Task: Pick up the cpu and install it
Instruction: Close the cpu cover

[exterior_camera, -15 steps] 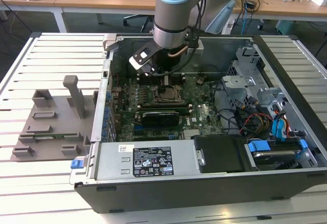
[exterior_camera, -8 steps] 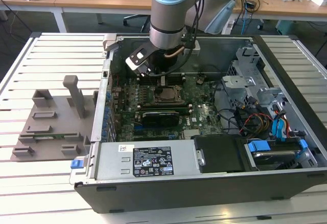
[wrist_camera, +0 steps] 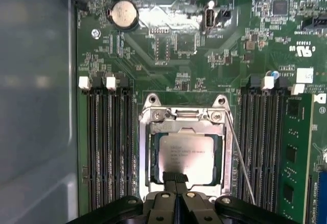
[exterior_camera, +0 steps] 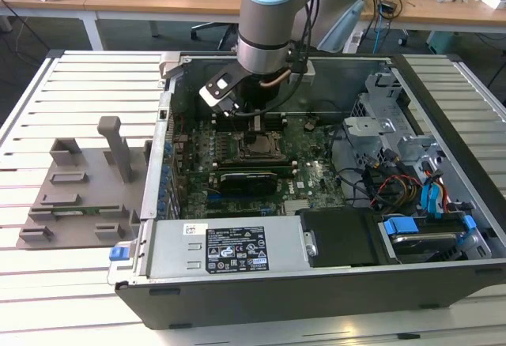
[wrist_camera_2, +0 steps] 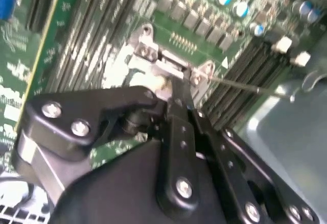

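1. The computer case (exterior_camera: 316,291) lay open around the gripper (wrist_camera: 175,179), which the arm (exterior_camera: 273,22) had lowered deep between its walls. I judged that any motion here should run straight along the gripper's own axis.
2. The motherboard (wrist_camera: 179,55) spread beneath the gripper on every side, with memory slots (wrist_camera: 104,147) flanking it. A sideways slip looked risky.
3. The socket frame (wrist_camera: 144,147) sat directly under the gripper's tips, and a thin metal lever (wrist_camera: 240,162) stood just beside it, apparently unlatched.
4. The cpu (wrist_camera: 186,155) lay flat inside that frame, under and just beyond the tips. The 2 fingers (wrist_camera: 170,178) were pressed together with no gap, holding nothing, and met over the chip's near edge. The step seemed to be seating, which calls for light, even pressure while the chip stays level in its opening.
5. In the first wrist view, the cpu was a small flat square with a pale silver-grey metal top and faint markings.
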`<state>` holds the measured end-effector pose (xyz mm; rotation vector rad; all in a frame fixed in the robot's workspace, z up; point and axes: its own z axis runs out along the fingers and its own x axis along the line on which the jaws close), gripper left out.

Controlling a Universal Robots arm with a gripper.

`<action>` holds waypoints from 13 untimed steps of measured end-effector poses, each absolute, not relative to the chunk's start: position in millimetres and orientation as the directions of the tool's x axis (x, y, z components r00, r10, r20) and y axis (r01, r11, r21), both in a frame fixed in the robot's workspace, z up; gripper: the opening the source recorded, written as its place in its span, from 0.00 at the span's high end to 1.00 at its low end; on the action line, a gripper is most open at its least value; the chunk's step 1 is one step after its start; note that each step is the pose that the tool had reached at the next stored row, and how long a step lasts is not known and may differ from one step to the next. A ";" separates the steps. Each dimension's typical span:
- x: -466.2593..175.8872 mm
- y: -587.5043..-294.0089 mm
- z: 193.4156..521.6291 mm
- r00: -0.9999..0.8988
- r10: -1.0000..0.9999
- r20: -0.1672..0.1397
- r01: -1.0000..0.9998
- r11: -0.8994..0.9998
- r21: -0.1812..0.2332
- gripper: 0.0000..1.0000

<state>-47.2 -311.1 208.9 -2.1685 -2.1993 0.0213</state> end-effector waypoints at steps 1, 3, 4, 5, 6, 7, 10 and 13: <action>-46.0 -311.1 209.5 -0.013 1.000 0.028 0.999 0.015 -0.047 0.89; -43.3 -311.2 210.2 -0.013 0.999 0.031 0.999 0.015 -0.048 0.89; -41.5 -311.3 210.3 -0.013 0.999 0.032 0.999 0.015 -0.049 0.89; -40.5 -311.3 210.4 -0.013 0.999 0.032 0.999 0.015 -0.049 0.89; -39.0 -311.4 210.5 -0.013 0.999 0.032 0.999 0.015 -0.050 0.89; -38.2 -311.4 210.6 -0.013 0.999 0.032 0.999 0.015 -0.050 0.89; -36.2 -311.3 211.0 -0.013 0.999 0.032 0.999 0.015 -0.050 0.89; -35.2 -311.3 220.8 -0.013 0.999 0.032 0.999 0.015 -0.051 0.89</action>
